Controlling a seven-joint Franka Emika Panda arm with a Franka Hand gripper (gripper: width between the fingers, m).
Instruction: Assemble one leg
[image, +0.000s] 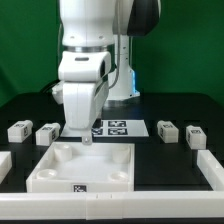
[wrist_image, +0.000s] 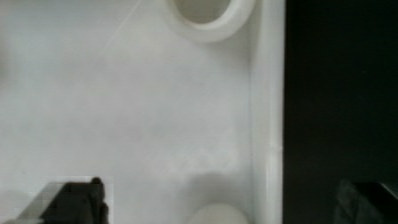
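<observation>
i am a white robot arm, and my gripper (image: 85, 137) hangs low over the far edge of a large flat white panel with round corner sockets (image: 60, 170), which lies on a black table (image: 165, 185). in the wrist view my two dark fingertips (wrist_image: 71, 203) stand wide apart astride the panel's side wall, with one round socket (wrist_image: 214, 20) ahead. the gripper is released and holds nothing.

the leg nearest me, a small chunky white plastic block with square black-and-white markers (image: 47, 132), sits on the table just beyond the panel's far corner on the exterior view's left, apart from the panel. a second such block (image: 18, 128) is beside it, and two more blocks (image: 166, 129) wait past the panel's other far corner. the flat white marker board (image: 115, 127) lies behind the panel.

my judgement: no leg is fetched yet, and gripping the panel by its side wall is the step in hand. next i must go lower astride the side wall and close on it.
</observation>
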